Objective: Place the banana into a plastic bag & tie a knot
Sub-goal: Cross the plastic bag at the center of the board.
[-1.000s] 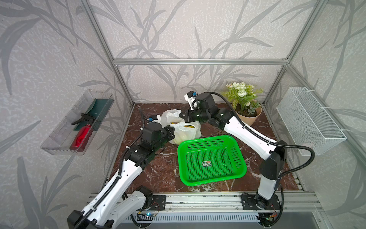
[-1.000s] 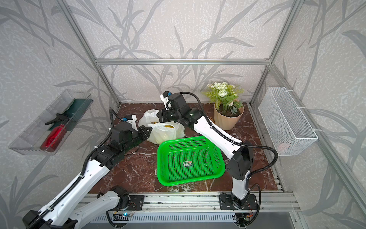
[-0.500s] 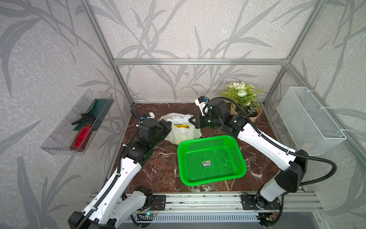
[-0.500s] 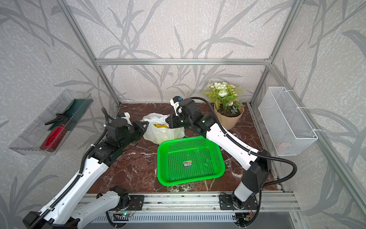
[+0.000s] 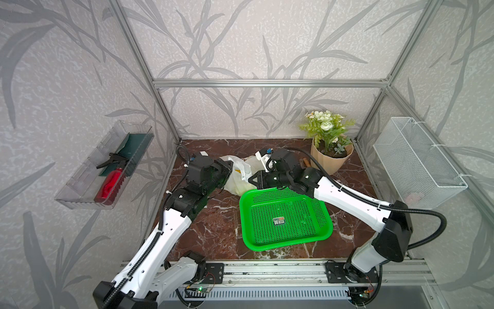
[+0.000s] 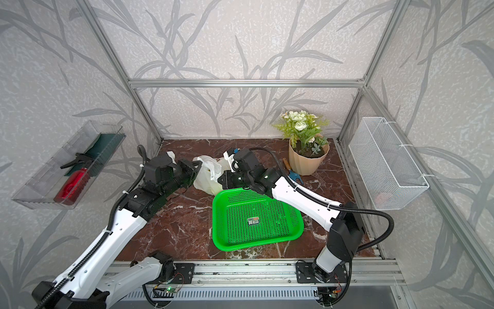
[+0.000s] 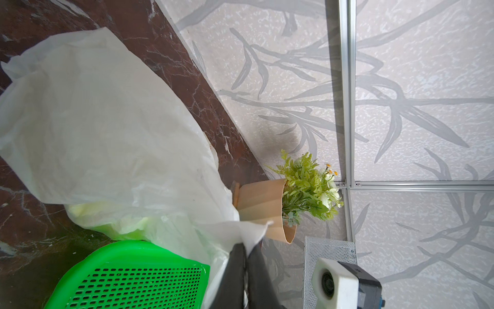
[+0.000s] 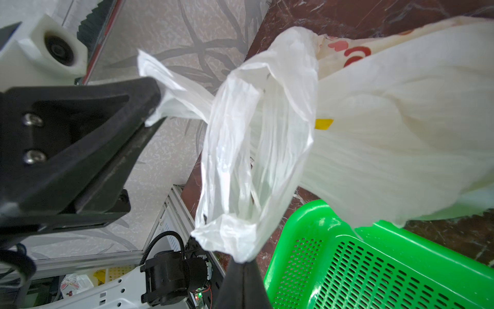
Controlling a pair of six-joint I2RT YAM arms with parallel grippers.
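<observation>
The white translucent plastic bag (image 5: 238, 175) (image 6: 207, 175) lies on the marble floor behind the green basket, between my two grippers. A pale yellow shape, the banana (image 7: 88, 211), shows dimly through its film. My left gripper (image 5: 231, 170) (image 7: 247, 247) is at the bag's left side, shut on the tip of one handle (image 8: 173, 99). At the bag's right side, over the basket's far rim, my right gripper (image 5: 250, 179) (image 8: 242, 263) is shut on the other handle loop (image 8: 240, 160). The two handles cross close together. No knot shows in any view.
The green perforated basket (image 5: 267, 247) (image 6: 227, 247) sits in front of the bag. A potted plant (image 5: 331, 160) stands at the back right with a small hand tool (image 6: 292, 171) beside it. A wire basket (image 5: 417, 163) hangs on the right wall and a clear tray (image 5: 80, 192) on the left wall.
The right gripper has come forward and down to the basket's far rim, still holding its handle. The left gripper shifted slightly toward the back. The bag sits lower between them.
</observation>
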